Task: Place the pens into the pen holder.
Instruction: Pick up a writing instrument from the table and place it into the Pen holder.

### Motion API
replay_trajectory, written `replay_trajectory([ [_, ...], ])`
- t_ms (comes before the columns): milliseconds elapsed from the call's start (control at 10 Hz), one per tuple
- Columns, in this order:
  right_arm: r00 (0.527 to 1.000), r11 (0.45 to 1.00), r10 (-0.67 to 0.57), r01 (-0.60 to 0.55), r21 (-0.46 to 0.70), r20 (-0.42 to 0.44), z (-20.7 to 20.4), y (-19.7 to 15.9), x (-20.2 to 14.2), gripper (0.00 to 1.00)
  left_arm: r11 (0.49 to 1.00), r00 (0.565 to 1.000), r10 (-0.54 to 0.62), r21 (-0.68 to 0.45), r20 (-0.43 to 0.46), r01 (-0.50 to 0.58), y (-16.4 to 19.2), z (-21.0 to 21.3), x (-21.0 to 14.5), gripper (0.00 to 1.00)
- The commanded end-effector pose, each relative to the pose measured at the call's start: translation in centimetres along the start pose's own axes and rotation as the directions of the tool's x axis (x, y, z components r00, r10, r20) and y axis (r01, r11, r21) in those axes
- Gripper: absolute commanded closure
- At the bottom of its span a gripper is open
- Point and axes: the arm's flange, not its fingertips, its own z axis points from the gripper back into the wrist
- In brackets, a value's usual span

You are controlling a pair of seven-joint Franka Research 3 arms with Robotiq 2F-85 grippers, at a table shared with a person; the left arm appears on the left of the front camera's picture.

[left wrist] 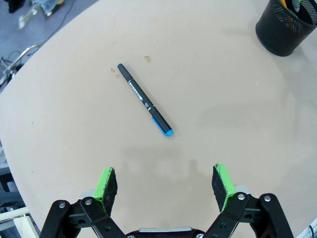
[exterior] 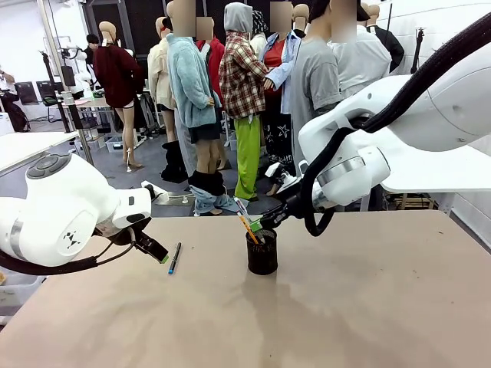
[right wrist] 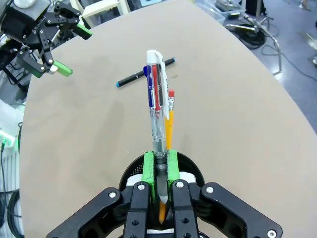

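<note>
The pen holder point(exterior: 262, 253), a black mesh cup, stands mid-table with an orange pencil point(exterior: 249, 228) leaning in it. My right gripper point(exterior: 263, 222) hangs just above its rim, shut on a silver-grey pen point(exterior: 242, 208) that slants up to the left. The right wrist view shows that pen point(right wrist: 156, 99) pinched between the green pads point(right wrist: 148, 166), with the orange pencil point(right wrist: 169, 124) and the holder point(right wrist: 132, 162) behind it. A dark pen with a blue end point(exterior: 175, 258) lies flat left of the cup. My left gripper point(left wrist: 166, 181) hovers open above and short of this pen point(left wrist: 144, 99).
The tan table's left edge point(left wrist: 29, 74) curves close to the dark pen. The holder point(left wrist: 287, 25) sits at the top right of the left wrist view. My left gripper point(right wrist: 69, 49) also appears far off in the right wrist view. People stand beyond the far edge.
</note>
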Motion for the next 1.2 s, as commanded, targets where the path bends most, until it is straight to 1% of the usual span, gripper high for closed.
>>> replay_trajectory([
  [0,1.0,1.0,0.022,-0.022,-0.021,0.002,-0.6,0.0,-0.3,0.9,1.0,1.0,0.004,0.0,0.002,-0.004,0.2,0.1,0.0,0.0],
  [200,1.0,0.999,0.027,-0.027,-0.028,-0.001,-0.6,-0.1,-0.4,0.51,1.0,1.0,0.004,0.0,0.002,-0.004,0.2,0.1,0.0,0.0],
  [300,1.0,0.999,0.029,-0.029,-0.028,0.003,-0.4,0.0,-0.4,0.43,1.0,1.0,0.004,0.0,0.002,-0.004,0.2,0.1,0.0,0.0],
  [600,0.999,0.998,0.028,-0.026,-0.057,0.043,1.4,0.0,0.0,0.43,1.0,1.0,0.004,0.0,0.002,-0.004,0.2,0.1,0.0,0.0],
  [700,0.999,0.995,0.044,-0.042,-0.094,0.022,2.6,0.0,0.4,0.43,1.0,1.0,0.004,0.0,0.002,-0.004,0.2,0.1,0.0,0.0],
  [900,0.997,0.98,0.075,-0.073,-0.183,0.001,7.1,0.0,2.0,0.43,1.0,1.0,0.004,0.0,0.002,-0.004,0.2,0.1,0.0,0.0],
  [1100,0.999,0.951,0.029,-0.041,-0.307,-0.044,11.8,-0.5,2.2,0.43,1.0,1.0,0.004,0.0,0.002,-0.004,0.2,0.1,0.0,0.0],
])
